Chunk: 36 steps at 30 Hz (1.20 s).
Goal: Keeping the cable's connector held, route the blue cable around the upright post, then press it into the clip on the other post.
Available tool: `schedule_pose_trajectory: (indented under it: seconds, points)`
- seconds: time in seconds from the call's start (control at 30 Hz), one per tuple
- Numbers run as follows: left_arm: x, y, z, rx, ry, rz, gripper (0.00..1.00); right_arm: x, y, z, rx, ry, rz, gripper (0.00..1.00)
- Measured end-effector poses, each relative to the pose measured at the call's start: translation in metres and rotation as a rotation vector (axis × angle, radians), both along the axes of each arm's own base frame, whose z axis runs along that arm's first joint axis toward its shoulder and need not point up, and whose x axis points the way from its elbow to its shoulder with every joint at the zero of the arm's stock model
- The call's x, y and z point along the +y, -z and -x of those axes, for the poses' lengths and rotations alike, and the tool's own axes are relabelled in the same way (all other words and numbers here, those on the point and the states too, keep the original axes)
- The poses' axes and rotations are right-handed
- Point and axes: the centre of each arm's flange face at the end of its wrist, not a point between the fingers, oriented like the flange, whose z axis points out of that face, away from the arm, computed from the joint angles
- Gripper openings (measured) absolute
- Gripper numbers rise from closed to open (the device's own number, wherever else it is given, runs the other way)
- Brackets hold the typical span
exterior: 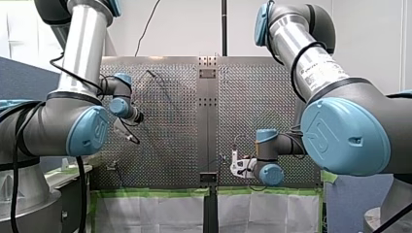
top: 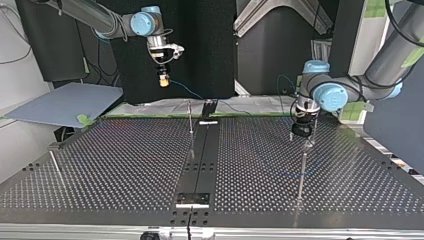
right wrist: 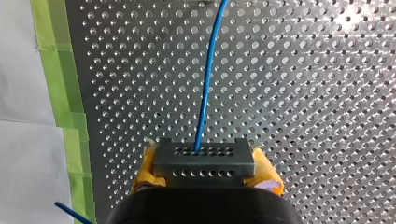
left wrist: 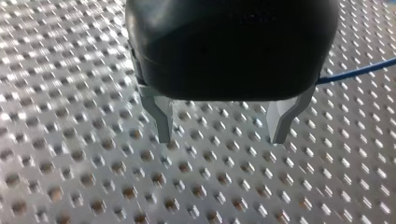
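Routing has not begun, I judge: at eleven o'clock in the top view my right gripper [top: 163,80] hangs high, its yellow pads [right wrist: 145,169] clamped on the connector [right wrist: 204,161], a dark rectangular block with rows of small holes. The blue cable [right wrist: 205,93], thin and smooth, trails toward four o'clock, near the slim metal upright post [top: 190,120] at centre. At three o'clock my left gripper [top: 302,131] hovers over another thin post [top: 302,170], its metal fingers [left wrist: 161,119] apart and empty. Next the cable must sweep around the post, grip unbroken. I cannot make out the clip.
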Motion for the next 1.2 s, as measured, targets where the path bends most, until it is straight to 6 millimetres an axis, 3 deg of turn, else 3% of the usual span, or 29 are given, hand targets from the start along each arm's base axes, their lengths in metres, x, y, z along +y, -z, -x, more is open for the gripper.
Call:
schedule_pose_trajectory:
  seconds: [0.3, 1.2]
  points:
    - [-0.006, 0.038, 0.000, 0.075, 0.003, -0.056, 0.99, 0.000, 0.000, 0.000, 0.001, -0.001, 0.000, 0.00]
    - [-0.026, 0.064, 0.008, 0.128, 0.029, -0.075, 0.99, 0.001, 0.000, -0.002, -0.002, -0.022, 0.003, 0.00]
